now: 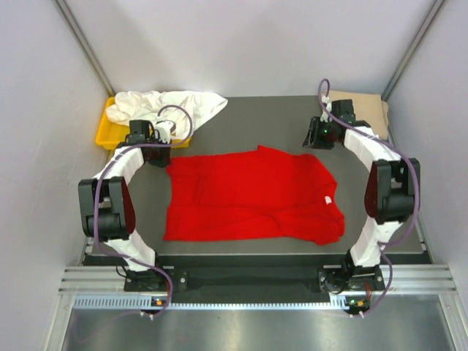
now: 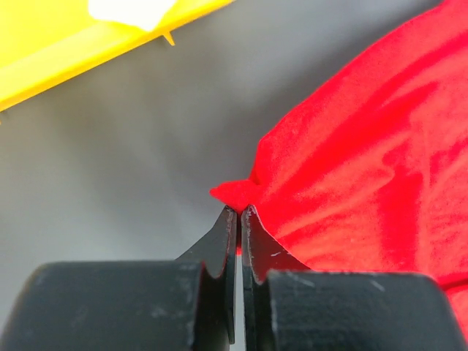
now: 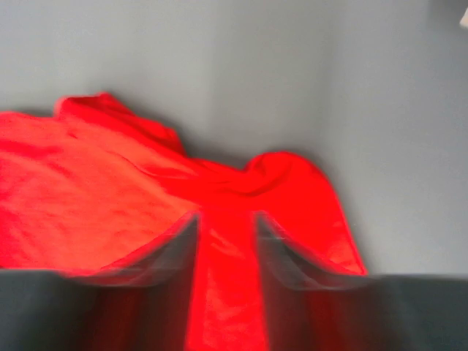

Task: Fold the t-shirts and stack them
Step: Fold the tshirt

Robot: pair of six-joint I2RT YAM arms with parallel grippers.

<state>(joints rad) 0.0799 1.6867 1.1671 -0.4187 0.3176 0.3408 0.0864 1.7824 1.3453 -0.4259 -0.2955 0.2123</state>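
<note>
Pinching the red t-shirt (image 1: pixel 248 194) at its 10 o'clock corner, the left gripper (image 2: pixel 238 213) is closed; the right gripper (image 3: pixel 227 217), at 2 o'clock, is open and empty above the cloth.

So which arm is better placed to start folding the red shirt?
Left, probably: the left gripper is shut on a corner of the red shirt; the right gripper hangs open over it.

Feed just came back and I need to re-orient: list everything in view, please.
red t-shirt: one, bright red, spread flat mid-table
white t-shirt: one, white, crumpled over the tray, far left
tan t-shirt: one, tan, folded, far right corner
tray: one, yellow, far left edge
table: one, dark grey
left gripper: one, black, shut on the red t-shirt's far left corner
right gripper: one, black, open over the red t-shirt's far right edge; view blurred
</note>
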